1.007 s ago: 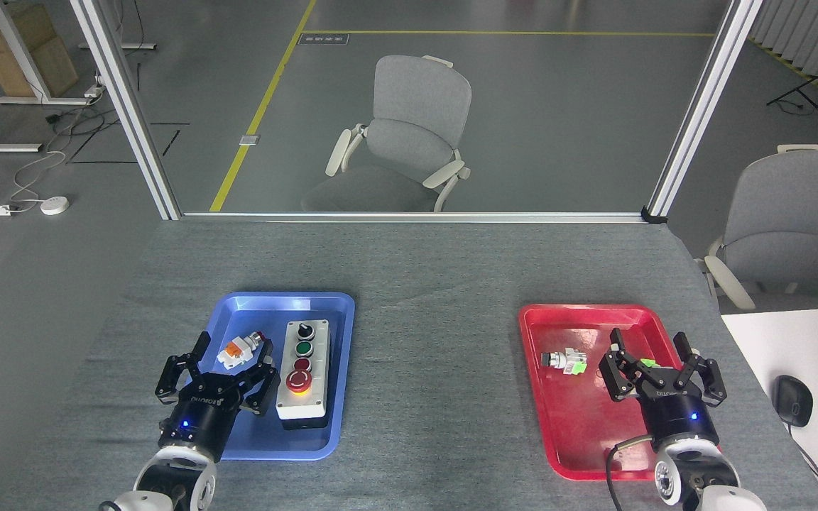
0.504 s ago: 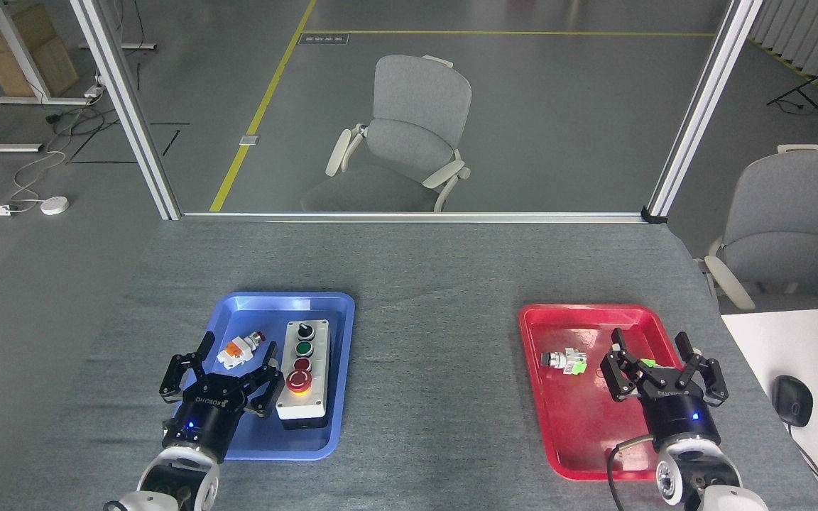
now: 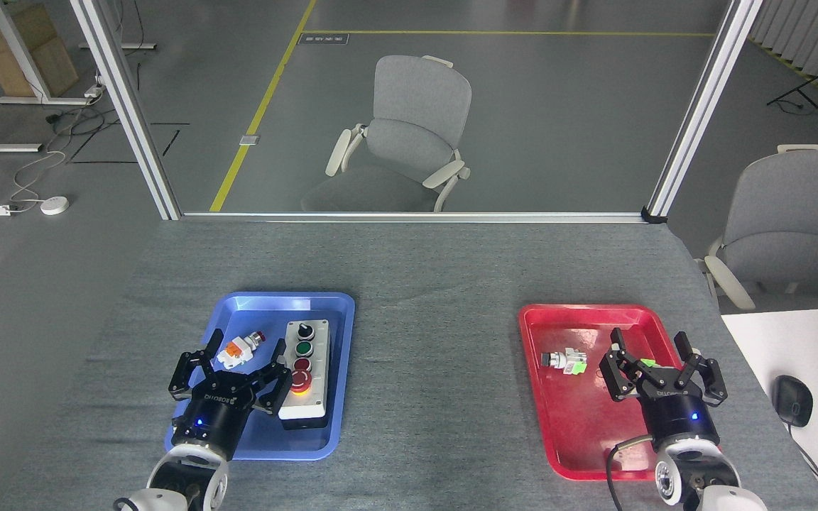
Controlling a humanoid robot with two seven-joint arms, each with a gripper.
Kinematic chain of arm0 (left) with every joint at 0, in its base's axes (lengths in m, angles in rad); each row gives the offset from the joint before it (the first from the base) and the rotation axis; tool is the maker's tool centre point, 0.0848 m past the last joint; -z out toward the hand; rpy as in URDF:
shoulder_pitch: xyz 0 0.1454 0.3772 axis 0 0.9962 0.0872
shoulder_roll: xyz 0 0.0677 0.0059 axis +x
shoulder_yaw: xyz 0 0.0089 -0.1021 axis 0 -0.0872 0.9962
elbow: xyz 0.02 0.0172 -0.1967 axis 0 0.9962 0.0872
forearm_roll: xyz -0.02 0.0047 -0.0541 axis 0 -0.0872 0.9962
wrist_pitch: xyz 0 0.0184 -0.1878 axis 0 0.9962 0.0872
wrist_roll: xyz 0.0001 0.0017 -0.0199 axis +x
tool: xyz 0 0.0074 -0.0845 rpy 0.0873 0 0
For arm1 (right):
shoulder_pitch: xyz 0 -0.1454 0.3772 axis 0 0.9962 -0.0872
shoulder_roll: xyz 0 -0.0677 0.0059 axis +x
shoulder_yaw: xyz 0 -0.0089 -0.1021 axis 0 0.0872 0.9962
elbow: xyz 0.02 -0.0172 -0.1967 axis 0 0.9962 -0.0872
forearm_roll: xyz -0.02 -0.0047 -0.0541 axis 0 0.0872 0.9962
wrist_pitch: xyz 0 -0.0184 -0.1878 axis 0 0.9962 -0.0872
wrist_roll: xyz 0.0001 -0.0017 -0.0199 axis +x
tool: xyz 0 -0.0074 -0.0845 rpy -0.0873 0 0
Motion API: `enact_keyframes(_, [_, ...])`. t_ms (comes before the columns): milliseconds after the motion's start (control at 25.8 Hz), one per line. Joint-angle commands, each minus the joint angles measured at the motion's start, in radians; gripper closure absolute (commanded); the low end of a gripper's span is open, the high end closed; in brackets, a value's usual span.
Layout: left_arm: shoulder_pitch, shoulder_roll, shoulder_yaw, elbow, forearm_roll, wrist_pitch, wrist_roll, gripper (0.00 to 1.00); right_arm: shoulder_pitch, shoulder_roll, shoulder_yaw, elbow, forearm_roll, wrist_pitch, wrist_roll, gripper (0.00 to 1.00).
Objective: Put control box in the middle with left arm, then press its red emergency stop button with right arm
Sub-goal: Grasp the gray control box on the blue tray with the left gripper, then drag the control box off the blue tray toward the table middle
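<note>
Control box (image 3: pixel 304 374) lay in the blue tray (image 3: pixel 253 312), along that tray's right side, long axis running from the tray's far edge toward its near edge. Pale grey top faced up. Buttons in a row from the far end: black knob, green button, small red button, then the red emergency stop button (image 3: pixel 301 382) with its yellow ring at the near end. A black base showed at the box's near end.

Left gripper (image 3: pixel 247 351) was over the near left part of the blue tray, fingers spread apart and holding nothing. Its right finger (image 3: pixel 275 363) stood just beside the box's left edge at the emergency stop button; contact could not be judged. A loose orange-white push-button (image 3: pixel 237 348) lay in the tray between the spread fingers, left of the box.

The middle (image 3: pixel 434 369) of the surface, bare grey cloth between the two trays, carried nothing; box not yet placed there.

Right gripper (image 3: pixel 652 346) was over the right part of the red tray (image 3: pixel 558 426), fingers spread apart, nothing held. A small green-and-white component (image 3: pixel 565 360) lay in the red tray to the left of that gripper, apart from it. A bit of green showed between the right gripper's fingers; could not tell what it was.
</note>
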Motion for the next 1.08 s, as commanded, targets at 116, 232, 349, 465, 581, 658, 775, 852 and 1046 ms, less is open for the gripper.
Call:
enact_keyframes(116, [-0.035,-0.005,-0.071,0.059,-0.005,0.006,0.0,0.02,0.0,0.003,0.0,0.0,0.0,0.0,-0.005,0.0])
enact_keyframes(232, [-0.054,-0.062,-0.099,0.099,-0.019,0.04,0.0,0.02,0.0,0.003,0.0,0.001,0.0,0.0,-0.005,0.0])
enact_keyframes(349, [-0.067,-0.097,-0.101,0.128,-0.045,0.069,-0.003,0.02,-0.002,0.003,0.0,0.001,0.0,0.0,-0.005,0.0])
enact_keyframes(465, [-0.066,-0.099,-0.101,0.132,-0.042,0.093,-0.031,0.02,-0.001,0.002,0.0,0.0,0.0,0.0,-0.005,0.0])
enact_keyframes(581, [-0.054,-0.099,-0.098,0.131,-0.023,0.164,-0.034,0.02,0.0,0.002,0.0,0.0,0.0,0.0,-0.005,0.0])
enact_keyframes(658, [-0.031,-0.1,-0.098,0.123,-0.023,0.204,-0.028,0.02,0.0,0.003,0.0,0.001,0.0,0.0,-0.005,0.0])
enact_keyframes(775, [-0.011,-0.117,-0.098,0.129,-0.022,0.228,-0.025,0.02,0.0,0.0,0.0,0.0,0.0,0.0,-0.005,0.0])
enact_keyframes(852, [0.005,-0.14,-0.098,0.132,-0.023,0.248,-0.022,0.02,0.0,0.002,0.0,0.0,0.0,0.0,-0.005,0.0])
enact_keyframes(1046, [0.006,-0.177,-0.101,0.134,-0.025,0.253,-0.02,0.02,-0.001,0.002,0.0,0.0,0.0,0.0,-0.007,0.0])
